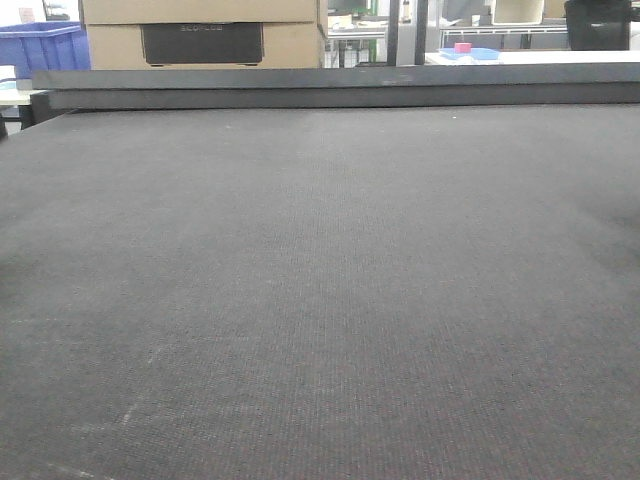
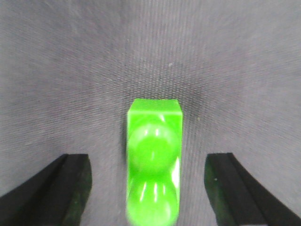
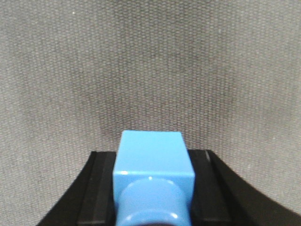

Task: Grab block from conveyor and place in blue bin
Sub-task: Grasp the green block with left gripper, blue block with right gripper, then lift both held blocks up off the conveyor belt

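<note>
The green block (image 2: 154, 160) lies on the conveyor (image 1: 320, 300), with two round studs facing the left wrist camera. Its near end is blurred. It sits in the middle of the left gripper (image 2: 150, 188), whose jaws are released: the two black tips stand well apart and a strip of belt shows between each tip and the block, so they do not touch it.

The blue block (image 3: 153, 179) is in the right gripper (image 3: 153, 193). Here the jaws are clenched on it, with the black pads pressing against both of its sides. One round stud faces the camera. The belt is directly behind it, but I cannot tell if the block rests on the belt or hangs a little above it.

The belt is a dark grey woven fabric with a fine, regular texture. In the front view it fills nearly the whole picture and carries some faint pale scuffs at the lower left. A dark rail (image 1: 330, 82) runs along its far edge.

Behind the rail stand stacked cardboard boxes (image 1: 200, 30) with a dark panel on the front. The blue bin (image 1: 40, 45) is at the far left, beside the boxes. At the far right a small pink object (image 1: 462, 47) sits on a pale blue dish (image 1: 482, 54) on a white bench (image 1: 570, 57).
</note>
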You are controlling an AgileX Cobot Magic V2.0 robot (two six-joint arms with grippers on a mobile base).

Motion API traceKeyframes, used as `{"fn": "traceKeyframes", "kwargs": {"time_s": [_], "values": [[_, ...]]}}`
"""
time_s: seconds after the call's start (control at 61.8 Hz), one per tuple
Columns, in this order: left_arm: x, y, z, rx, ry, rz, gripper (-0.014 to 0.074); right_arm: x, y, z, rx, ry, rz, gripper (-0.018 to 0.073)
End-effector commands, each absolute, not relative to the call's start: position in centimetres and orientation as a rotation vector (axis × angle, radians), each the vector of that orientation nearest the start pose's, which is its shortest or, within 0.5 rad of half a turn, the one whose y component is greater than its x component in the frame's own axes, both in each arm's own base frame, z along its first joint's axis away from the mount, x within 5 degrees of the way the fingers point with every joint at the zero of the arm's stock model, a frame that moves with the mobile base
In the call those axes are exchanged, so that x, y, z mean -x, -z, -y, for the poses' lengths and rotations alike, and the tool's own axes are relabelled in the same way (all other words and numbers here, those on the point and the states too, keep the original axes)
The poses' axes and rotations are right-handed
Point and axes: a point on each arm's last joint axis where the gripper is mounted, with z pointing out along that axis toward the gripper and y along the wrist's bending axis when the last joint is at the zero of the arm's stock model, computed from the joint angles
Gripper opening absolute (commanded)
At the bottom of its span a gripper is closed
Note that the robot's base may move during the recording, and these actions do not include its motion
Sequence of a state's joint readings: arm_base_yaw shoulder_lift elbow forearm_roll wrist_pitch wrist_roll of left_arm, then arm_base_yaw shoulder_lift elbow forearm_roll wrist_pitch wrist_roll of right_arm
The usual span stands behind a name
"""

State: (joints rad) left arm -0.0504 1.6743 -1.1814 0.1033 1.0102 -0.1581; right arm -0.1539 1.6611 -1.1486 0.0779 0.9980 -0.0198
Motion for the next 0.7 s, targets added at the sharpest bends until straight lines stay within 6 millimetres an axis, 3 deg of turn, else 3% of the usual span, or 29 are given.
{"fn": "traceKeyframes", "kwargs": {"time_s": [0.0, 0.113, 0.194, 0.34, 0.469, 0.615, 0.679], "values": [[-32.6, -21.8, 1.1, 0.107, -0.097, -3.008, 0.0411, -31.0, -23.2, 4.3, -0.247, -0.082, -2.961, -0.0162], [-32.8, -20.8, 1.1, 0.120, -0.086, -3.044, 0.0404, -31.0, -23.2, 4.3, -0.247, -0.082, -2.961, -0.0162], [-32.9, -20.6, 1.3, 0.129, -0.068, -3.046, 0.0347, -31.0, -23.2, 4.2, -0.252, -0.092, -2.960, -0.0162], [-33.0, -20.7, 1.2, 0.126, -0.068, -3.029, 0.0106, -30.8, -23.6, 4.1, -0.256, -0.103, -2.948, -0.0162], [-33.1, -20.7, 1.3, 0.125, -0.065, -3.018, -0.0108, -30.1, -25.5, 4.0, -0.248, -0.094, -2.885, -0.0162], [-32.7, -21.5, 1.3, 0.039, -0.054, -3.015, -0.0111, -28.9, -28.4, 3.8, -0.234, -0.079, -2.775, -0.0162], [-32.2, -22.9, 1.5, -0.055, -0.050, -2.973, -0.0111, -28.0, -30.2, 3.7, -0.222, -0.068, -2.694, -0.0162]]}}
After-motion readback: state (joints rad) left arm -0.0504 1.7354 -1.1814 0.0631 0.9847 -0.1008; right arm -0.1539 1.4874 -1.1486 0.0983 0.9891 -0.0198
